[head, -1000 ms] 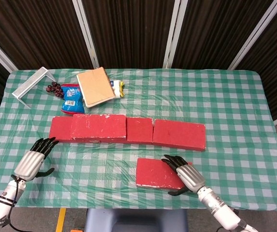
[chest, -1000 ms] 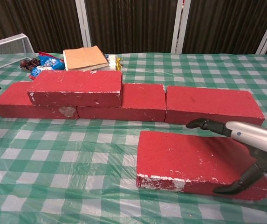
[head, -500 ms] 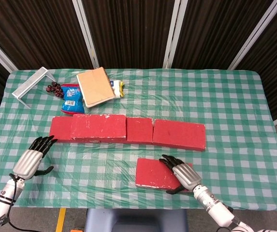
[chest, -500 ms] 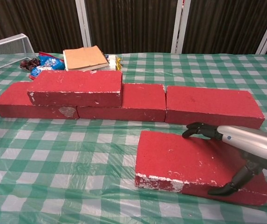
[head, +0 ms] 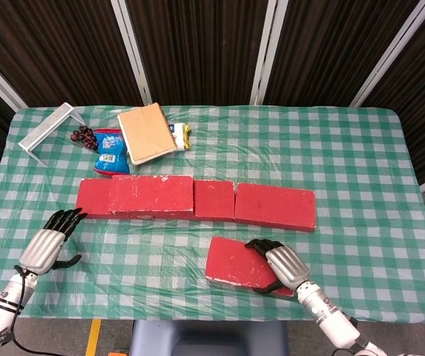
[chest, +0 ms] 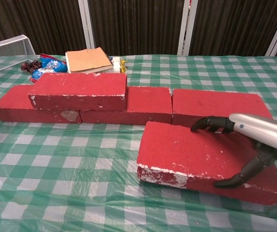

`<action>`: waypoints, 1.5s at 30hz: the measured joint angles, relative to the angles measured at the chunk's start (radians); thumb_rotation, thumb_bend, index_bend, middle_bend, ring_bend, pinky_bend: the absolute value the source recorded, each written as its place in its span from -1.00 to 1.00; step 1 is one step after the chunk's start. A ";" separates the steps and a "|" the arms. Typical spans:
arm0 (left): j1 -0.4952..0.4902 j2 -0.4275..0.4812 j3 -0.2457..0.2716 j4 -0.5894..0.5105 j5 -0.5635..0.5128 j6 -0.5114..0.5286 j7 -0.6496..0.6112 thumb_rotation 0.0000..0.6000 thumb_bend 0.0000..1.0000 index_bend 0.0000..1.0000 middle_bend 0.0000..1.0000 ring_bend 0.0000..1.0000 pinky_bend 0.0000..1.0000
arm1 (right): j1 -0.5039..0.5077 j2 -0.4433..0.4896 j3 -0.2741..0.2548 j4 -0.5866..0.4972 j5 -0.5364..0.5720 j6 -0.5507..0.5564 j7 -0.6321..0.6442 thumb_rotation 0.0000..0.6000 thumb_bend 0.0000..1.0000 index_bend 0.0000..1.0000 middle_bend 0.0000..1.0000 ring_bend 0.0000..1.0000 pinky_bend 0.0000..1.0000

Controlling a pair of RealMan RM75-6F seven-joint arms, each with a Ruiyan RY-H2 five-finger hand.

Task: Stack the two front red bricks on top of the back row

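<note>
The back row of red bricks (head: 271, 206) (chest: 148, 104) runs across the middle of the table. One red brick (head: 151, 196) (chest: 78, 91) lies stacked on the row's left part. The front red brick (head: 234, 263) (chest: 186, 152) is just before the row's right half, tilted and seemingly a little off the cloth. My right hand (head: 282, 265) (chest: 256, 140) grips its right end, with fingers (chest: 211, 124) over the far edge and the thumb at the near side. My left hand (head: 45, 245) is held open above the cloth at the left, apart from the bricks.
At the back left lie a brown notebook (head: 147, 133) (chest: 87, 59), a blue snack packet (head: 110, 152), a dark bunch of small fruit (head: 84, 136), a yellow item (head: 183, 136) and a white wire rack (head: 49, 130). The table's front edge is just in front of the front brick.
My right hand has closed on the front brick's right end; the brick has risen a little, tilted and shifted slightly left. The left hand has stayed in place.
</note>
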 measured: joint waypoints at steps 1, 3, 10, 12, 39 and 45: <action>0.001 0.001 -0.001 -0.002 0.000 0.001 0.002 1.00 -0.48 -1.00 -1.00 -1.00 -0.96 | 0.002 0.008 0.003 -0.004 -0.008 0.007 0.005 1.00 -0.62 0.07 -0.32 -0.42 -0.04; 0.003 0.001 -0.003 -0.006 0.000 0.002 0.007 1.00 -0.48 -1.00 -1.00 -1.00 -0.96 | 0.007 0.029 0.015 -0.014 -0.027 0.023 0.016 1.00 -0.60 0.08 -0.32 -0.42 -0.04; 0.007 0.000 -0.015 -0.009 -0.013 -0.004 0.025 1.00 -0.48 -1.00 -1.00 -1.00 -0.96 | 0.056 0.099 0.094 -0.032 -0.072 0.057 0.059 1.00 -0.56 0.11 -0.28 -0.39 -0.07; 0.006 -0.003 -0.019 -0.007 -0.018 -0.010 0.029 1.00 -0.48 -1.00 -1.00 -1.00 -0.96 | 0.083 0.121 0.126 -0.032 -0.062 0.041 0.070 1.00 -0.56 0.11 -0.27 -0.38 -0.10; 0.010 -0.039 -0.072 0.051 -0.081 -0.039 0.080 1.00 -0.48 -1.00 -1.00 -1.00 -0.96 | 0.438 0.079 0.199 0.452 -0.053 -0.310 0.561 1.00 -0.54 0.09 -0.27 -0.38 -0.15; 0.008 -0.045 -0.075 0.058 -0.084 -0.047 0.079 1.00 -0.48 -1.00 -1.00 -1.00 -0.96 | 0.462 0.045 0.150 0.540 -0.091 -0.310 0.642 1.00 -0.54 0.07 -0.27 -0.38 -0.15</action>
